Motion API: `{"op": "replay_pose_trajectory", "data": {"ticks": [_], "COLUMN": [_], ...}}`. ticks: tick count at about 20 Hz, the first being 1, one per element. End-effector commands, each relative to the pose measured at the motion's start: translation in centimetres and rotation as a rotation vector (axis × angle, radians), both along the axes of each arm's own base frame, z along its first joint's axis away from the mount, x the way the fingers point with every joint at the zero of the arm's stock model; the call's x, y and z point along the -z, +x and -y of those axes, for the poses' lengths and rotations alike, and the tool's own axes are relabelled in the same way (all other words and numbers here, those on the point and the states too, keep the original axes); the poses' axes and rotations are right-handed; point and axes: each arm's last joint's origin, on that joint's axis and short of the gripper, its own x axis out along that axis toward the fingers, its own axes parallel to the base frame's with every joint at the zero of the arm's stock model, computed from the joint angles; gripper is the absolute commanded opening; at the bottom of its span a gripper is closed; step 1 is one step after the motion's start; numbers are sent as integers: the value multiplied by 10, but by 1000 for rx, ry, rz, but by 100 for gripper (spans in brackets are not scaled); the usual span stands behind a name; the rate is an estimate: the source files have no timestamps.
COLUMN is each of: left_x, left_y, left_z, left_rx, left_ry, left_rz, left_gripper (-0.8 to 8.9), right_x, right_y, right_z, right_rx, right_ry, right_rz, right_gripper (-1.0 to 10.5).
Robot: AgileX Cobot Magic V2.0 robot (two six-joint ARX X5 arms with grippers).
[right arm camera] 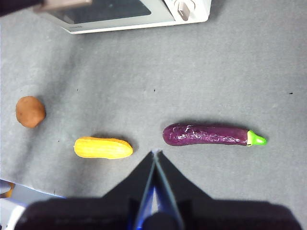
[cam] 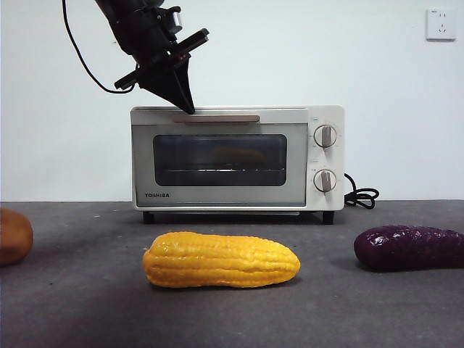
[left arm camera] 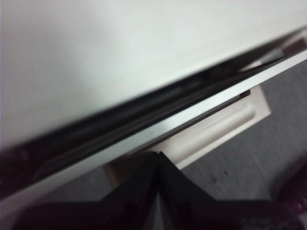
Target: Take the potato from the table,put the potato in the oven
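The potato (cam: 11,235), a small orange-brown lump, lies on the table (cam: 87,312) at the far left edge of the front view, and the right wrist view shows the potato (right arm camera: 30,111) untouched. The cream TOSHIBA oven (cam: 235,158) stands at the back with its glass door slightly open. My left gripper (cam: 190,109) is shut, its tip at the oven's top front edge by the left end of the beige handle (cam: 216,118). In its own view the left gripper (left arm camera: 157,154) points at the handle (left arm camera: 216,132). My right gripper (right arm camera: 154,153) is shut and empty, high above the table.
A long yellow corn cob (cam: 221,259) lies in front of the oven. A dark purple eggplant (cam: 409,248) lies at the right. The oven's black cord (cam: 360,196) coils beside its right side. A wall socket (cam: 441,23) sits high on the wall.
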Motion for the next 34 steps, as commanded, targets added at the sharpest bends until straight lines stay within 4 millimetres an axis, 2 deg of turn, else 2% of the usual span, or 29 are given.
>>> {"op": "replay_pose_trajectory", "data": {"ticks": [1, 12, 17, 23, 34], "left_x": [26, 33, 42, 68, 77], "left_y": [1, -23, -31, -33, -48], "left_z": [8, 33, 43, 65, 83], "left_rx": [18, 7, 27, 78, 138], "left_ry": [59, 290, 324, 367, 414], "left_rz": [-90, -148, -213, -277, -340], "left_gripper": [-6, -6, -6, -6, -6], "right_x": [-1, -1, -1, -1, -1], "right_y": [0, 0, 0, 0, 0], "right_z": [0, 0, 0, 0, 0], "right_rx": [-11, -25, -27, -27, -32], "right_ry": [-3, -14, -15, -15, -20], "right_rz": [9, 19, 19, 18, 22], "right_gripper": [0, 0, 0, 0, 0]}}
